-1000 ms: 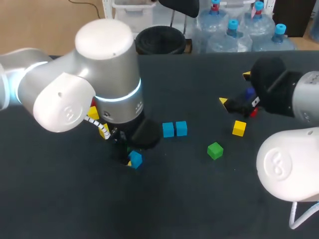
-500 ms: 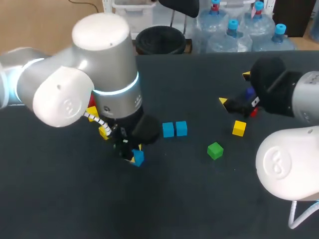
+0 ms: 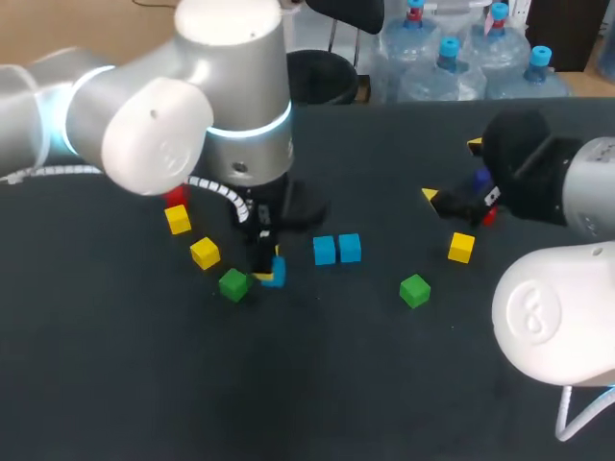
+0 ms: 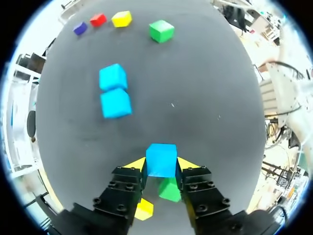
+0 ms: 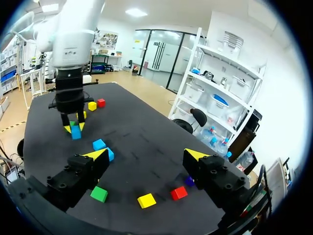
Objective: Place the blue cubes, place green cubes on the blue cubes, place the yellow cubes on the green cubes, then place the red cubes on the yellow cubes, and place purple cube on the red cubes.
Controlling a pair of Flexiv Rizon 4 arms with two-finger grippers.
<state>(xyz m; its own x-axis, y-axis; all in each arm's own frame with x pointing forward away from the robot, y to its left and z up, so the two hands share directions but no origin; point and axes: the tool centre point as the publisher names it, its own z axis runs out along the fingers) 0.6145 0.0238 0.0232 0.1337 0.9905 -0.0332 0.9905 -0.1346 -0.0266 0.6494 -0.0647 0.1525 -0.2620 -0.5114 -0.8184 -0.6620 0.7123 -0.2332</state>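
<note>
My left gripper (image 3: pixel 270 268) is shut on a blue cube (image 3: pixel 276 273), held just above the table; in the left wrist view the blue cube (image 4: pixel 161 160) sits between the yellow fingertips (image 4: pixel 135 163). Ahead of it, two blue cubes (image 4: pixel 115 91) lie side by side (image 3: pixel 336 249). A green cube (image 3: pixel 233 284) and a yellow cube (image 3: pixel 205 253) lie near the left gripper. My right gripper (image 5: pixel 146 155) stands open at the far right (image 3: pixel 454 173), with a yellow cube (image 3: pixel 461 248), a red cube (image 5: pixel 178 193) and a purple cube (image 5: pixel 189 181) close by.
A second green cube (image 3: pixel 414 290) lies right of the blue pair. Another yellow cube (image 3: pixel 178 220) and a red cube (image 3: pixel 175 196) sit at the left, behind my left arm. The front half of the black table (image 3: pixel 307 384) is bare.
My left gripper closed on the blue cube, lifted it and carried it right and back toward the blue pair. The arm's swing uncovered the green and yellow cubes. The right arm has not moved.
</note>
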